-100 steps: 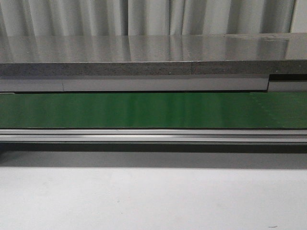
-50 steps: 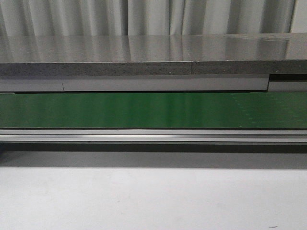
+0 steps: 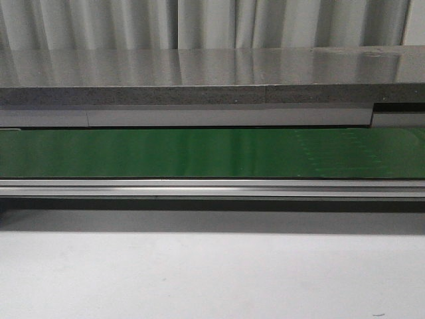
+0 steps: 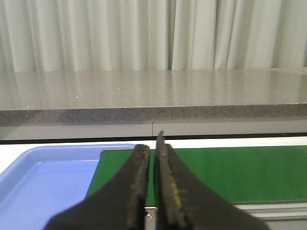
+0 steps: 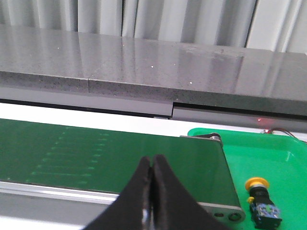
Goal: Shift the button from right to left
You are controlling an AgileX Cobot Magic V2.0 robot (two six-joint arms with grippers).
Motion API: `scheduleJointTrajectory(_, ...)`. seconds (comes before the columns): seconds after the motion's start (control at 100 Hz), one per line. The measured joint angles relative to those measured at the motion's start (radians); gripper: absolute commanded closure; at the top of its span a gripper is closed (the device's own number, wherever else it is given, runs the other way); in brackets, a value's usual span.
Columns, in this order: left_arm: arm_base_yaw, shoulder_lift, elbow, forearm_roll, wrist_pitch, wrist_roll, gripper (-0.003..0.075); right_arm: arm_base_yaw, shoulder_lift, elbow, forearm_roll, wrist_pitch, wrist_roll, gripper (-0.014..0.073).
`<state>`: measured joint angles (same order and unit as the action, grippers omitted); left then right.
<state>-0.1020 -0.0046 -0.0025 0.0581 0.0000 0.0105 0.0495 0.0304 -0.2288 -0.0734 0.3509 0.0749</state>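
Button (image 5: 260,200) lies on its side in the green tray (image 5: 288,167) at the right wrist view's lower right, beside the green belt (image 3: 212,153), while both left gripper (image 4: 152,191) and right gripper (image 5: 152,196) show jaws pressed together, empty.

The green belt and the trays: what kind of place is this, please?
Probably a factory-style sorting cell: a green conveyor belt runs between a blue tray and a green tray holding the button.

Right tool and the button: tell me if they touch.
Apart. The right wrist view shows the right tool, shut and empty, over the belt, with a clear gap to the button lying in the green tray.
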Motion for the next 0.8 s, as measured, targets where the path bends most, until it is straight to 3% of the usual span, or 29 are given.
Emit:
scheduleJointTrajectory(0.46, 0.000, 0.000, 0.000, 0.000, 0.000, 0.000, 0.0715, 0.000, 0.498, -0.413, 0.000, 0.453, 0.002, 0.0662)
scheduleJointTrajectory(0.8, 0.000, 0.000, 0.000, 0.000, 0.000, 0.000, 0.0715, 0.000, 0.764, -0.506, 0.081, 0.472, 0.015, 0.0662)
